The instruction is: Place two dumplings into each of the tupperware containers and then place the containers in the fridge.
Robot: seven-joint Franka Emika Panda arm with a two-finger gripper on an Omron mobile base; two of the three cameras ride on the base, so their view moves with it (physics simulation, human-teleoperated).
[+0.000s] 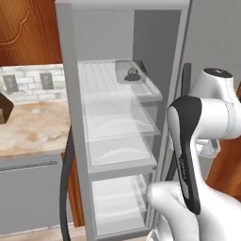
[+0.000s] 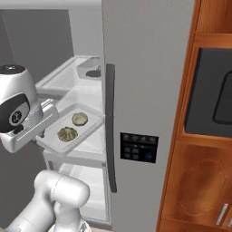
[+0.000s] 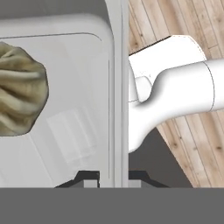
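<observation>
Light grey container (image 2: 72, 129) with two dumplings (image 2: 67, 133) is clamped by its rim in the gripper (image 3: 113, 177), level before the fridge (image 2: 145, 68) shelves.

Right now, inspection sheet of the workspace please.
Surface: fridge open, pale shelves; middle and lower ones bare.
Job's things: dark container holding a dumpling sits on the top shelf. Light container with two dumplings is held in front of the shelves.
Clutter: nothing seen.
End effector: shut on the light container's rim.
Cables: nothing seen.
Surroundings: stone counter, tiled wall with outlets, wooden cabinets, wood floor.
</observation>
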